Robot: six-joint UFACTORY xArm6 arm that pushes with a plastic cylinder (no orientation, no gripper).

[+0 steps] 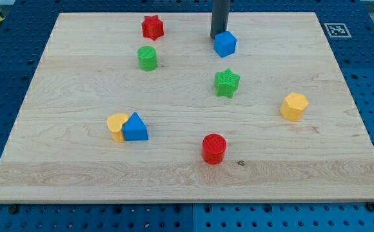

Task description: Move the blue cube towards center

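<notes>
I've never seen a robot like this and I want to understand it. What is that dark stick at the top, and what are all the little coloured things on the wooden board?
The dark stick is the end of a robot arm. It has no hand, so it holds nothing; it only pushes things by sliding my tip along the wooden board. There is one picture, from a single camera looking down at the board.

My tip sits just at the upper-left edge of the blue cube, near the view's top. The job is to push that cube towards the middle.

Other blocks lie around: a red star, a green cylinder, a green star, a yellow block, a red cylinder, and a yellow block touching a blue one.
</notes>
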